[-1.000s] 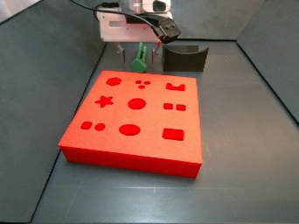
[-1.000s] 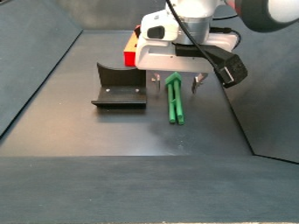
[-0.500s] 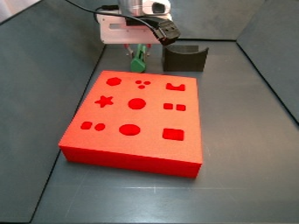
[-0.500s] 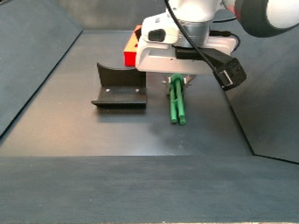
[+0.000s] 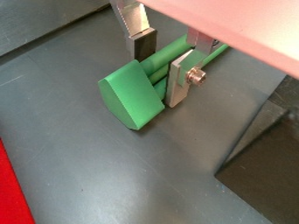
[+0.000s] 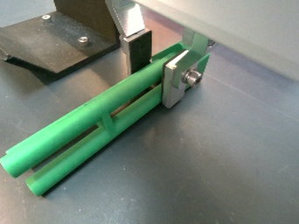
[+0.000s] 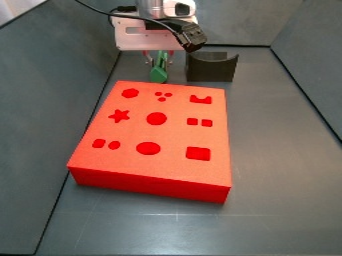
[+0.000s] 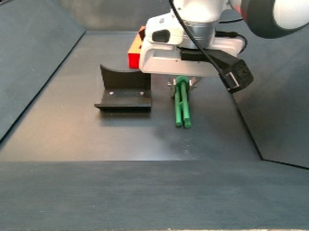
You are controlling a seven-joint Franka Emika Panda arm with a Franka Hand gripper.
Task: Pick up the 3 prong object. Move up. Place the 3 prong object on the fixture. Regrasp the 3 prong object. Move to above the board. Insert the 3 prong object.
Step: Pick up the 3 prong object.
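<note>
- Gripper [image 6: 158, 66] sits low over the 3 prong object [image 6: 100, 127], just beside the fixture [image 8: 122, 93]; in both wrist views its fingers [image 5: 179, 77] stand one on each side of the green piece, closed on it. They are clamped now.
- The 3 prong object [image 8: 182, 102] lies flat on the dark floor next to the fixture, on the fixture's open side, its rods running lengthwise away from the gripper; the board [image 7: 154, 134] lies well apart from this spot.
- Step in hand, as I judge it: the pickup.
- To do it well, keep the pads square to the rods' long sides and centred across the piece, so the grip does not twist it.
- Stay fully closed while lifting, and rise straight up, keeping clear of the fixture's upright wall.
</note>
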